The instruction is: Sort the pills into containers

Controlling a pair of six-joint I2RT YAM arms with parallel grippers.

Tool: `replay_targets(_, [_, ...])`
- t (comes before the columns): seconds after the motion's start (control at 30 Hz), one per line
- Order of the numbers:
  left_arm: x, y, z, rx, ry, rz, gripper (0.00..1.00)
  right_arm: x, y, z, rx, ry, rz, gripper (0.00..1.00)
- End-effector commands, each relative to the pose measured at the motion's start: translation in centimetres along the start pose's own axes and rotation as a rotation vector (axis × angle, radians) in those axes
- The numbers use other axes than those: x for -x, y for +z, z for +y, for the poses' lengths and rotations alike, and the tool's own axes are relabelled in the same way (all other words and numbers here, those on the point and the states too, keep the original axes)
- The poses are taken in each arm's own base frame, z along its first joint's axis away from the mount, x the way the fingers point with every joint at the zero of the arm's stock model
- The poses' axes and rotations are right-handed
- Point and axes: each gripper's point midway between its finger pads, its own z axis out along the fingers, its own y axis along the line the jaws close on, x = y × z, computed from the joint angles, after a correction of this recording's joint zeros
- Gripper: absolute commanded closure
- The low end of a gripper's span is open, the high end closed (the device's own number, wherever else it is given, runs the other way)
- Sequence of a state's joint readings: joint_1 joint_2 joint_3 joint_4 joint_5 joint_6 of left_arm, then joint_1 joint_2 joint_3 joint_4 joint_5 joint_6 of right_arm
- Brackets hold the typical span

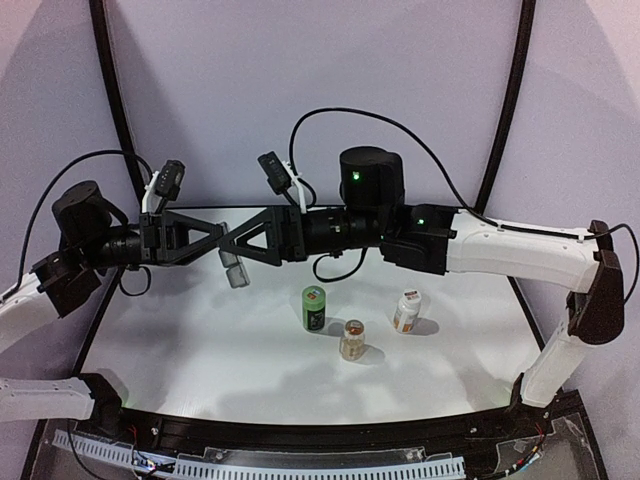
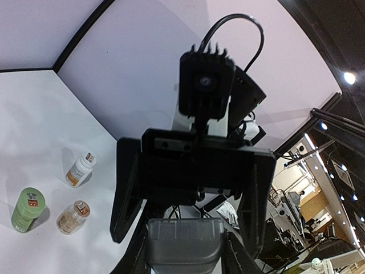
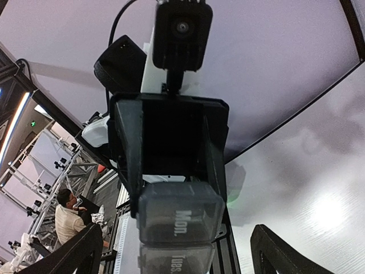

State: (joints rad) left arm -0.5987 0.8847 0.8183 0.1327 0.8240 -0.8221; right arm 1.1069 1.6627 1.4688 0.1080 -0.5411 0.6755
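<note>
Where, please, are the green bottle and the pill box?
green bottle [image 1: 314,310]: top external view, on its label.
pill box [image 2: 185,245]: left wrist view, on the end facing the camera.

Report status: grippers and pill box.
Left gripper shut on pill box, midair. Right gripper open, facing it. Green bottle, amber jar, white bottle upright on table below, nothing in the way.

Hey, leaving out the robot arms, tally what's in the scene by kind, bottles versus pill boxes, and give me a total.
Bottles: 3 (green bottle, clear bottle, white bottle)
Pill box: 1
Total: 4
</note>
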Motion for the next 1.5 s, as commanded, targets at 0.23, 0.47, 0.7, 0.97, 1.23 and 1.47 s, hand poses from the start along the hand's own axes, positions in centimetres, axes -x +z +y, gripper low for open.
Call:
replay_targets(0.23, [-1.7, -0.4, -0.9, -0.065, 0.023, 0.053, 0.99, 1.4, 0.0, 1.3, 0.006, -0.06, 0.029, 0.23])
replay_targets(0.47, [-1.7, -0.3, -0.9, -0.068, 0.021, 0.057, 0.99, 0.7, 0.4, 0.5, -0.025, -0.062, 0.075, 0.26])
replay_targets(0.7, [-1.9, -0.3, -1.1, -0.084, 0.033, 0.064, 0.99, 0.5, 0.9, 0.1, -0.027, -0.057, 0.091, 0.36])
replay_targets(0.97, [-2.5, -0.5, -1.3, -0.108, 0.067, 0.073, 0.99, 0.7, 0.9, 1.2, 0.025, -0.053, 0.091, 0.57])
replay_targets(1.23, [-2.6, -0.8, -2.2, -0.161, 0.111, 0.068, 0.99, 0.2, 0.5, 2.5, 0.086, -0.056, 0.124, 0.72])
replay_targets(1.47, [-3.2, -1.6, -3.6, -0.22, 0.178, 0.056, 0.99, -0.2, -0.5, 4.4, 0.189, -0.09, 0.159, 0.76])
